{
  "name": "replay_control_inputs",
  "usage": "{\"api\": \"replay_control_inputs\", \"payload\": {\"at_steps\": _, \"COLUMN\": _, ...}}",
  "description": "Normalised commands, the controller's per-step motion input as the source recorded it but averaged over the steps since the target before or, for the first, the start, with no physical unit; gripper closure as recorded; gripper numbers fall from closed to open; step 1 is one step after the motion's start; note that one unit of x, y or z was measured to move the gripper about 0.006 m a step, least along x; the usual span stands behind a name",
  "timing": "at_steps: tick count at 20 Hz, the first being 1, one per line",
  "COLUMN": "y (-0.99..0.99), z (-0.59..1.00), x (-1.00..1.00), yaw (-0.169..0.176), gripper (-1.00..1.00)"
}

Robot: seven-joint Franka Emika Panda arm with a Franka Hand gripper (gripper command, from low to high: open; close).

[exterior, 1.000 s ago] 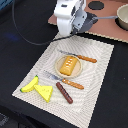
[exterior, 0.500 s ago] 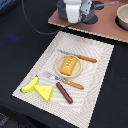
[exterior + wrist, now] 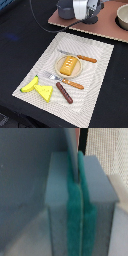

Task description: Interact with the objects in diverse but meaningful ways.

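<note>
Nearest the camera in the exterior view, the brown sausage (image 3: 64, 92) lies on the front part of the striped placemat (image 3: 102, 67), with the yellow cheese wedge (image 3: 45, 91) just beside it and the yellow banana (image 3: 30, 84) touching the cheese toward the exterior view's left. Behind them a fork (image 3: 64, 80) with an orange handle lies just in front of a small plate (image 3: 58, 66) that carries the golden-brown bread loaf (image 3: 69, 64), and a knife (image 3: 79, 56) sits just past the plate; it reads as a laid-out place setting, food grouped at one corner. Farther back, a bowl (image 3: 122, 16) stands on a reddish board (image 3: 105, 26). The arm hangs above that board, well apart from the food. In the wrist view the gripper (image 3: 78, 193) has its green pads (image 3: 74, 213) pressed together, closed, with a thin grey edge between them.
</note>
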Motion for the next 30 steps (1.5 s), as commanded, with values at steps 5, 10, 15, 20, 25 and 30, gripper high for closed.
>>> {"api": "replay_control_inputs", "payload": {"at_steps": 5, "y": 0.25, "z": 0.04, "x": 0.53, "yaw": 0.171, "gripper": 1.0}}
{"api": "replay_control_inputs", "payload": {"at_steps": 10, "y": 0.21, "z": 0.03, "x": 0.49, "yaw": 0.17, "gripper": 1.0}}
{"api": "replay_control_inputs", "payload": {"at_steps": 15, "y": 0.24, "z": 0.31, "x": 0.87, "yaw": 0.071, "gripper": 1.0}}
{"api": "replay_control_inputs", "payload": {"at_steps": 20, "y": 0.38, "z": 0.49, "x": 0.96, "yaw": -0.002, "gripper": 1.0}}
{"api": "replay_control_inputs", "payload": {"at_steps": 25, "y": 0.45, "z": 0.34, "x": 0.77, "yaw": -0.001, "gripper": 1.0}}
{"api": "replay_control_inputs", "payload": {"at_steps": 30, "y": 0.48, "z": 0.13, "x": 0.32, "yaw": 0.0, "gripper": 1.0}}
